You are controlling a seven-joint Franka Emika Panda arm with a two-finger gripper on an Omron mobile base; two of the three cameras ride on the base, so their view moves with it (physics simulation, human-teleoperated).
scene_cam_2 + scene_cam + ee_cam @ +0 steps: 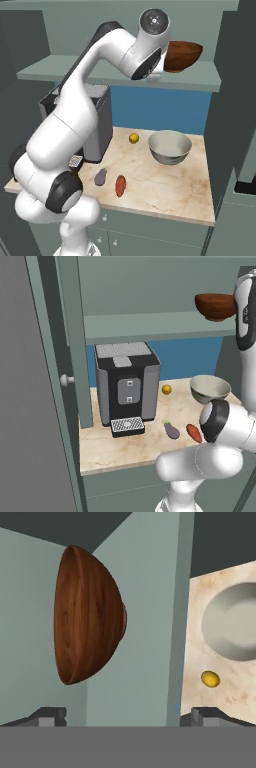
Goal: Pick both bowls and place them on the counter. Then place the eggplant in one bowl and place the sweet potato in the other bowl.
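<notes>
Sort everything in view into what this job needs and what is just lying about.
Needed for the job:
wooden bowl, on the shelf
grey-beige bowl, already on the counter
eggplant
sweet potato
gripper, open, facing the wooden bowl

Just lying about:
coffee machine
small yellow lemon
shelf

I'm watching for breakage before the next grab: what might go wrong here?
1. The wooden bowl sits about midway between the back and front edge of the shelf; a nudge from the open hand might push it off instead of gripping it.
2. If it falls, the grey bowl stands right below on the counter and might get hit.
3. The arm is reaching high, close to the shelf edge, and might bump it.
</notes>
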